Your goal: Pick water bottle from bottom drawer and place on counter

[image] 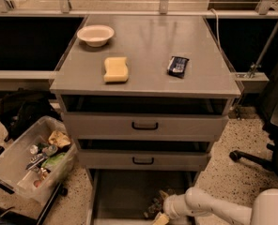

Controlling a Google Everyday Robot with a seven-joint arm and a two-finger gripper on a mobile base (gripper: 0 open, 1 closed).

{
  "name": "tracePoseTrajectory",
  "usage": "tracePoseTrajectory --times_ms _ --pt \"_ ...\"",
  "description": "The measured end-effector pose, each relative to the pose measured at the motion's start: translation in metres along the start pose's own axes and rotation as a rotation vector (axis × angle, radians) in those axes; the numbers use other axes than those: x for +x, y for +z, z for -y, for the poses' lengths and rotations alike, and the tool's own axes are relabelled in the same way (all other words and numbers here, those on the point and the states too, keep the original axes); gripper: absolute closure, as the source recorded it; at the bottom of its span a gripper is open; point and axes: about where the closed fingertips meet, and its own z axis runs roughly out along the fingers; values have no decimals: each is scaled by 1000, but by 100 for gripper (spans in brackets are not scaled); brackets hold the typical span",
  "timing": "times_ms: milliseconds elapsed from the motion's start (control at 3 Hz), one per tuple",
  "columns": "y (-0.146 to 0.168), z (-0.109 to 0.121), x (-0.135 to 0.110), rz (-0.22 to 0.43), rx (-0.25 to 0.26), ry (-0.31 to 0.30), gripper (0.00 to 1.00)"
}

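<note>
The bottom drawer (120, 191) is pulled open at the foot of the cabinet, showing its flat grey floor. My gripper (159, 213) is down inside it near the front right, on the end of my white arm (209, 209). A small glinting object (154, 203) lies on the drawer floor right at the gripper. It may be the water bottle, but it is mostly hidden. The counter (143, 36) is the wide grey cabinet top above.
On the counter are a white bowl (96, 34), a yellow sponge (116, 70) and a dark snack packet (178, 65). Two shallower drawers with black handles (144, 125) are above. A clear bin of rubbish (31, 161) and a black bag (21, 114) stand left, a chair base (251, 158) right.
</note>
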Motion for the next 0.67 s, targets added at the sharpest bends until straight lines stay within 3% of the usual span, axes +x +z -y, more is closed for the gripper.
tracePoseTrajectory --times_ms 333,667 --pt "6 8 -5 51 46 -30 0" --pt "11 5 -20 153 176 -139 0"
